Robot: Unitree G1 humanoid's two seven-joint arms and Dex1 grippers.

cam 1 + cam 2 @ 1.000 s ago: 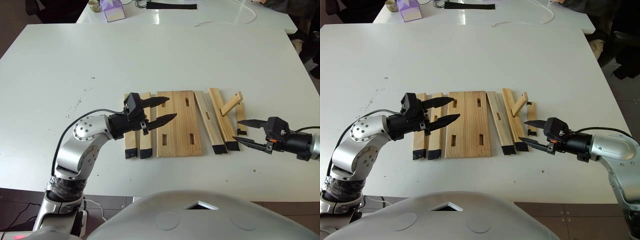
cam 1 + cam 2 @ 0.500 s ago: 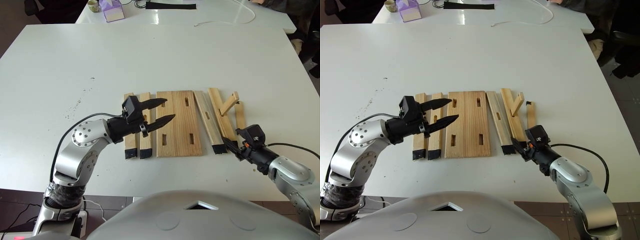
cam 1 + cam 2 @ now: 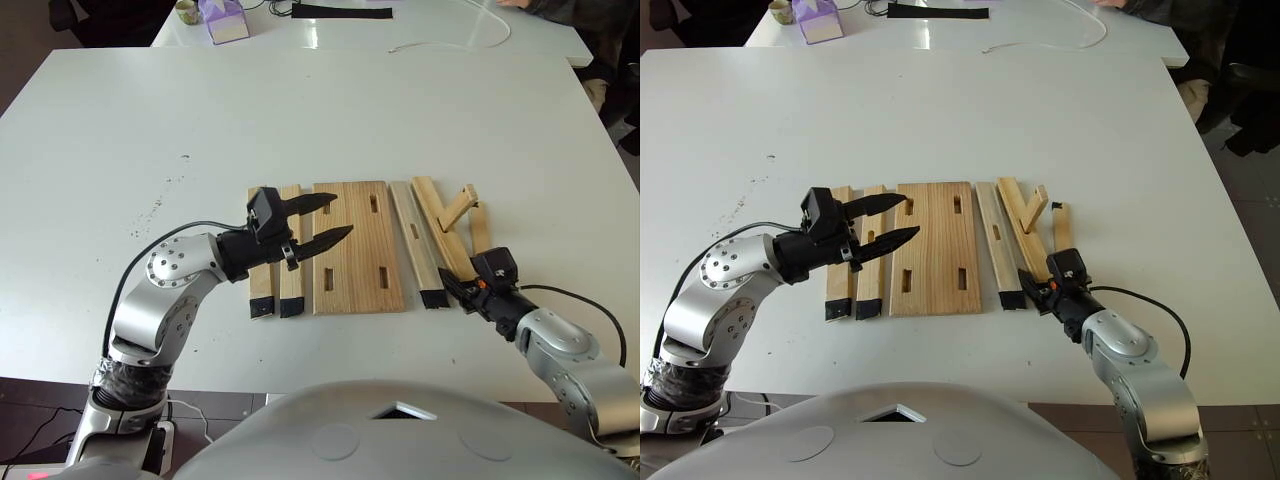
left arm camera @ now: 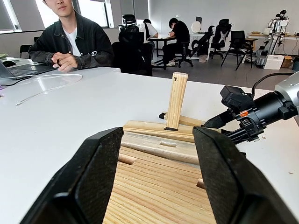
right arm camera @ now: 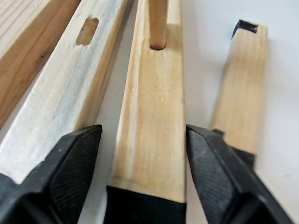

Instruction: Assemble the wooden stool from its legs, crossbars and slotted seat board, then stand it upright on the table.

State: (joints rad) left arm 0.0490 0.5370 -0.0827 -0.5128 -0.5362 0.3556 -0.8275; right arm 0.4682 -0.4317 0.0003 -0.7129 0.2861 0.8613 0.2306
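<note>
Now the right gripper point(image 5: 144, 168) has swung in, straddling one leg point(image 5: 152, 112).

The table point(image 3: 300, 120) is white. The seat board point(image 3: 349, 250) and legs point(image 3: 413, 240) are pale straight-grained wood, the legs capped black at one end. The left pincer point(image 3: 342, 214) and right pincer point(image 5: 142, 130) are black.

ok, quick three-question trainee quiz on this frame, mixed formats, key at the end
1. True or false: the seat board stands upright on the table.
2. The right tool sits open astride: A) the seat board, B) the leg with a crossbar plugged in, C) a hammer.
3. How many slots show in the seat board?
Key: 1 false, it lies flat; 2 B; 3 four.
</note>
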